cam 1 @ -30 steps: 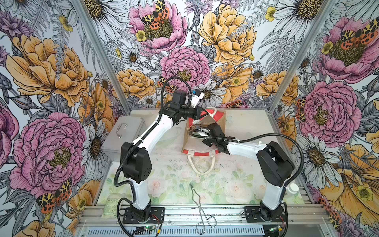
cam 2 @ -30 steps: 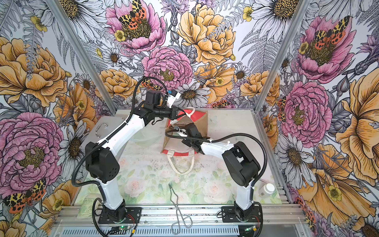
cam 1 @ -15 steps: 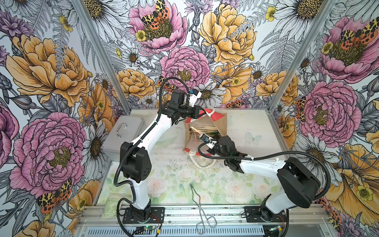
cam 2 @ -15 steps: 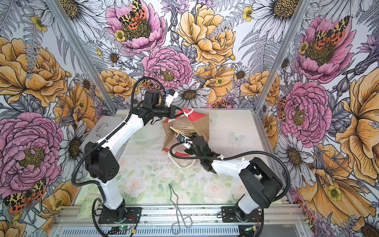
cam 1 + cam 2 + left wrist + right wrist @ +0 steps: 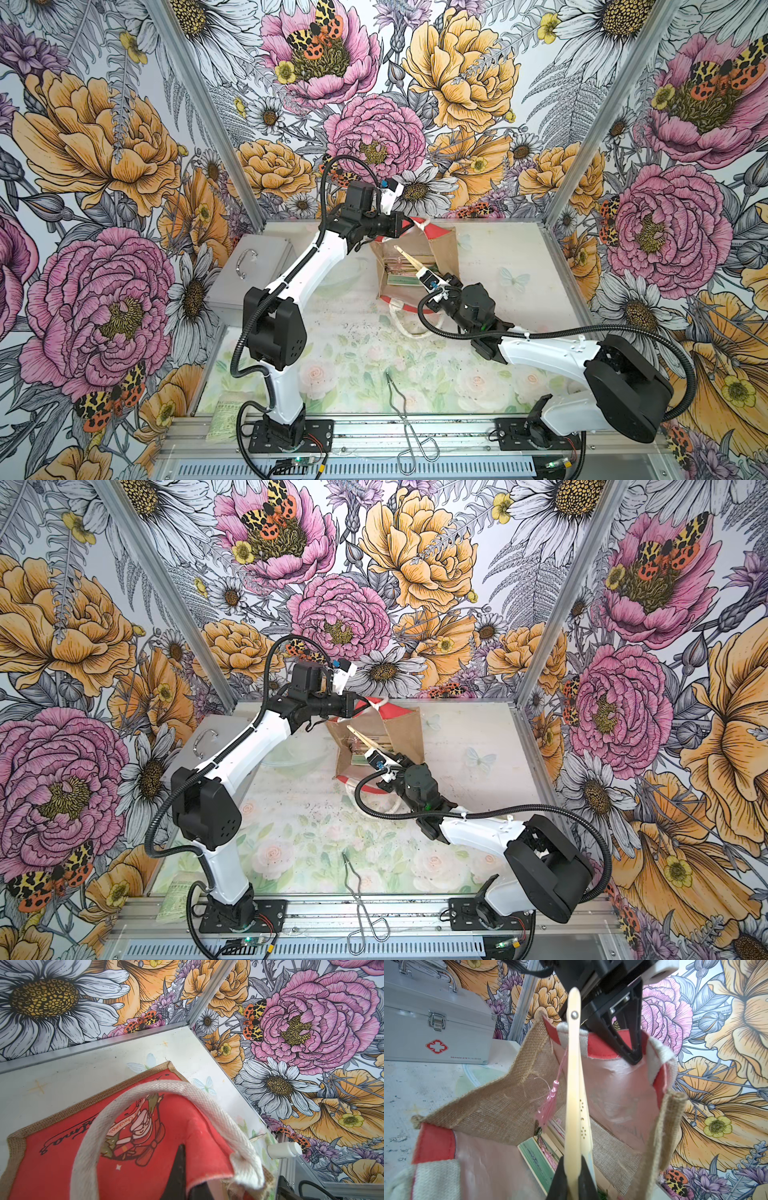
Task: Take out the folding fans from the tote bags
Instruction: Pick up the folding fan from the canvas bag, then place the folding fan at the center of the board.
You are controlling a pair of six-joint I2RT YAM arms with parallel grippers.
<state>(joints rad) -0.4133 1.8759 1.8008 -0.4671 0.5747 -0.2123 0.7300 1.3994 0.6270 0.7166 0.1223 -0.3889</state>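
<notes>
Fan [image 5: 572, 1084] in R tool [image 5: 572, 1167]: axis diag, rivet end back-left.

Both top views look down from high above the front edge onto the whole surface [image 5: 353, 345], sharing one scene. The left wrist view sits close behind the left fingers [image 5: 180, 1159], facing beyond them across the tote bag [image 5: 83, 1157]. The right wrist view looks along the right fingers [image 5: 560, 1180] into that bag, with the left fingers beyond.

Gaping tote bag [image 5: 442, 249], left pincer [image 5: 409, 225] at rim
</notes>
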